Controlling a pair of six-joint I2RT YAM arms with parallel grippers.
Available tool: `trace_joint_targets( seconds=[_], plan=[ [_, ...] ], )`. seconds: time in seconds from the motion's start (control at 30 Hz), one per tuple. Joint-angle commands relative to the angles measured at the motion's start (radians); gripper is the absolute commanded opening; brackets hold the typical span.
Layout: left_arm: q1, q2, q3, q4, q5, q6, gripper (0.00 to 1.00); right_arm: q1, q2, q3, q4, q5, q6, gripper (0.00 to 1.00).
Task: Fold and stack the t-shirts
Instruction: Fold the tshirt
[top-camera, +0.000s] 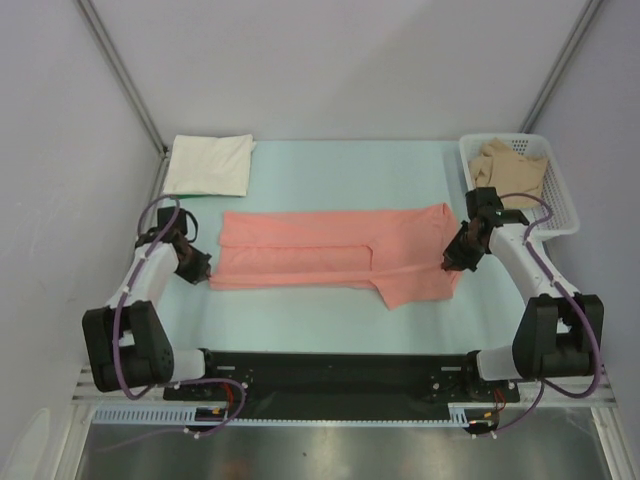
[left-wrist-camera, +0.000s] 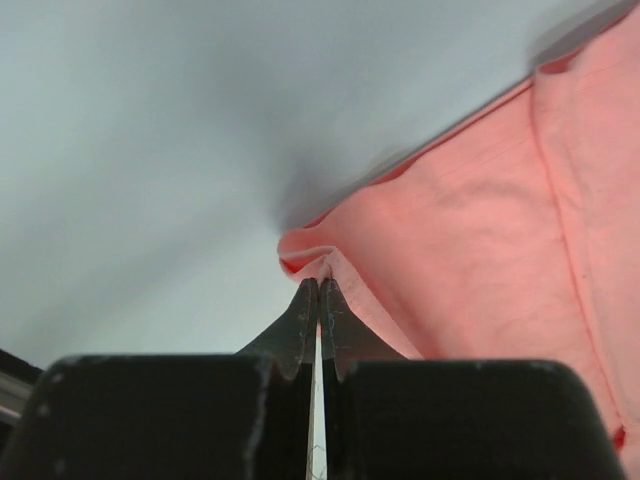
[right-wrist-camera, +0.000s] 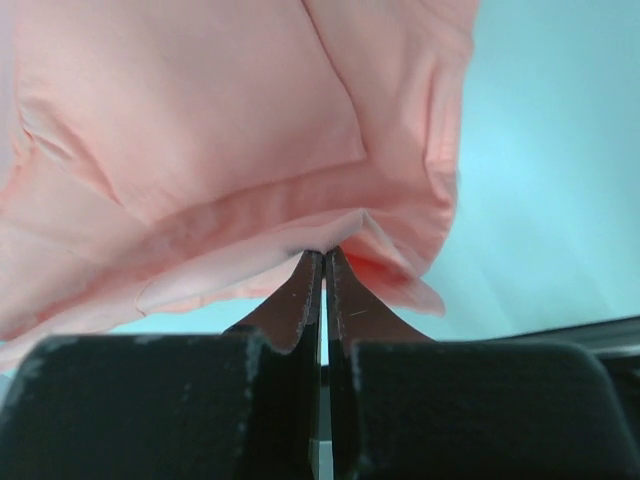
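Observation:
The salmon-pink t-shirt (top-camera: 330, 257) lies stretched across the table, folded lengthwise into a long band. My left gripper (top-camera: 197, 268) is shut on its left near corner; the left wrist view shows the pinched cloth (left-wrist-camera: 470, 230) at my gripper's (left-wrist-camera: 319, 283) tips. My right gripper (top-camera: 452, 262) is shut on the shirt's right edge; the right wrist view shows the cloth (right-wrist-camera: 200, 130) bunched at my gripper's (right-wrist-camera: 324, 254) tips. A folded cream-white t-shirt (top-camera: 210, 164) lies at the back left. A tan-beige t-shirt (top-camera: 512, 166) sits crumpled in the basket.
A white plastic mesh basket (top-camera: 561, 205) stands at the back right beside my right arm. The light green table surface (top-camera: 350, 160) runs between the walls. A black rail (top-camera: 330, 375) crosses the near edge.

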Motion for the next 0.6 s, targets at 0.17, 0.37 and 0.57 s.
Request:
trace_joint_targets(
  seconds=[0.17,0.37,0.57],
  plan=[
    [-0.036,0.208,0.220,-0.004,-0.053,0.057,0.00,-0.023,0.136,0.106,0.084,-0.034,-0.052,0.00],
    [-0.066,0.293,0.311,-0.010,-0.061,0.057,0.00,-0.036,0.194,0.145,0.098,-0.051,-0.065,0.00],
    [-0.075,0.369,0.383,-0.030,-0.082,0.051,0.00,-0.064,0.268,0.198,0.107,-0.082,-0.086,0.00]
  ],
)
